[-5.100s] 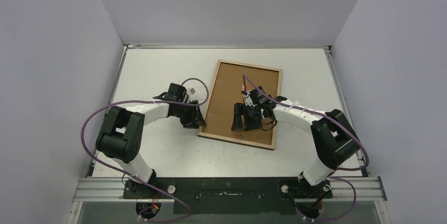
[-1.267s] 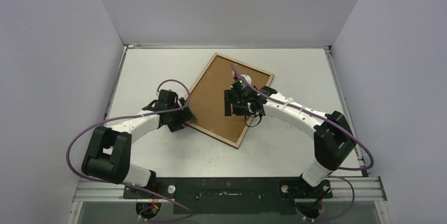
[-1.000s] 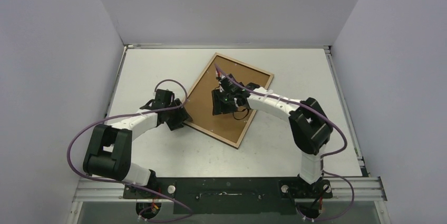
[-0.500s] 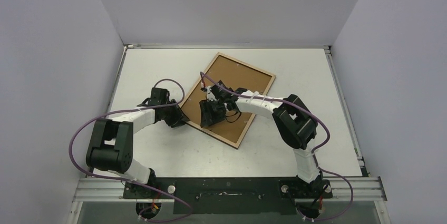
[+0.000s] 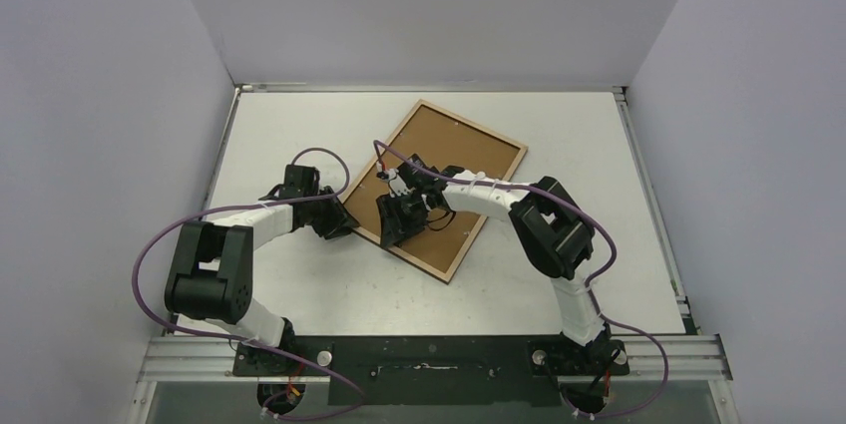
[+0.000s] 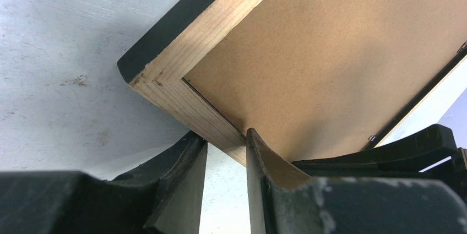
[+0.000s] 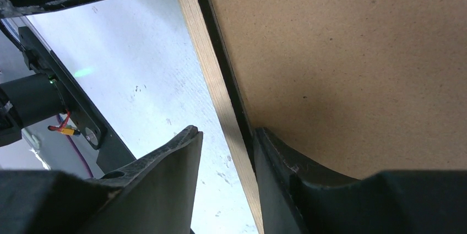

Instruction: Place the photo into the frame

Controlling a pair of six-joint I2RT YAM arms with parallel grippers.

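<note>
Rim of frame (image 5: pixel 475 126) near its left corner sits pinched in left gripper (image 6: pixel 224 137); right gripper (image 7: pixel 226 132) straddles the adjoining near side, a slit of table (image 5: pixel 289 135) showing beside the wood, so not yet clamped. Reads as a two-point hold for lifting or turning. Frame lies back up; backing board (image 5: pixel 454 160) seated inside. Photo not in view, possibly under it

2 arms, same build: left arm (image 5: pixel 261 219) & right arm (image 5: pixel 496 195) have white link shells w/ chunky black joint housings. Purple cable (image 5: pixel 137 274) loops off each. Thin red wires w/ orange plug (image 7: pixel 66 130) by one arm's base. Fingers (image 6: pixel 182 190) matte black, wedge-shaped, edges scuffed pale. Bases sit on black plate (image 5: pixel 429 356).
</note>
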